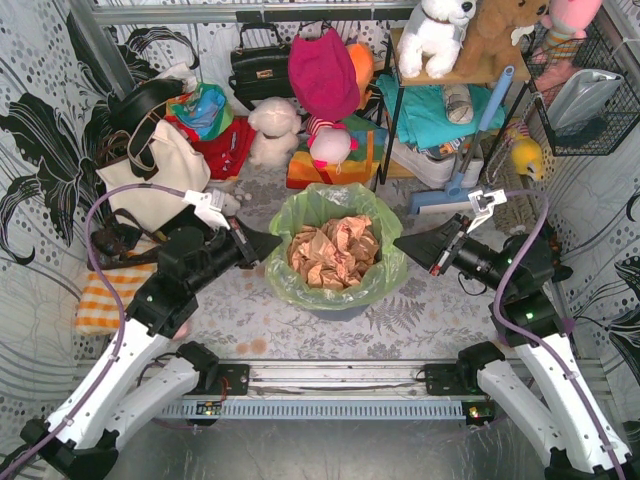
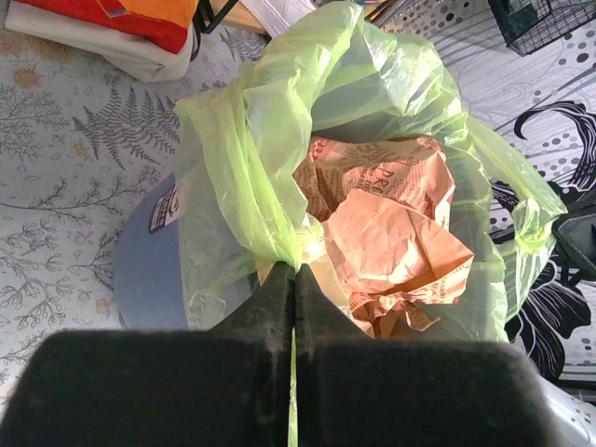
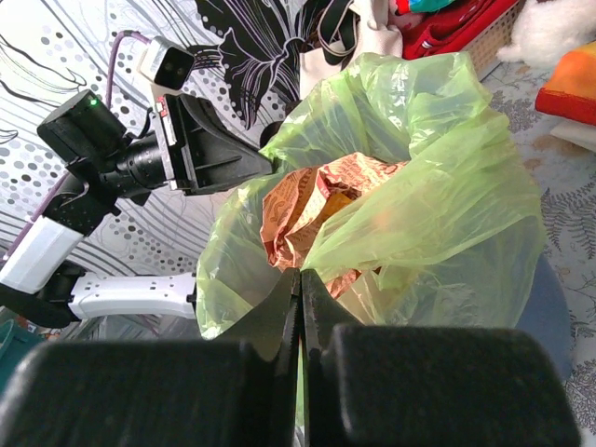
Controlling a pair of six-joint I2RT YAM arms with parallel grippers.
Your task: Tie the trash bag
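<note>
Closest to both wrist lenses are my own fingers (image 2: 265, 312), pressed flat together. The left gripper (image 2: 294, 293) pinches a gathered fold of the trash bag (image 2: 372, 102) at the left rim of the bin (image 2: 144, 270), and the right gripper (image 3: 300, 284) clamps the film at the bin's opposite rim, with a green sliver showing between each pair of pads. I hold the two sides like this, I judge, so I can lift the mouth off the bin and draw two tails together over the crumpled paper (image 2: 396, 223) for the knot. The bag sits in the bin as a liner, its mouth open and its top draped over the bin's edge. Beyond the bin the space is crowded with plush toys (image 1: 275, 130), a handbag (image 1: 260, 65) and a shelf (image 1: 445, 80), and a cream tote (image 1: 150, 175) stands to its left. The freest space is straight above the bin and on its near side, toward my bases, so I would pull upward and inward.
</note>
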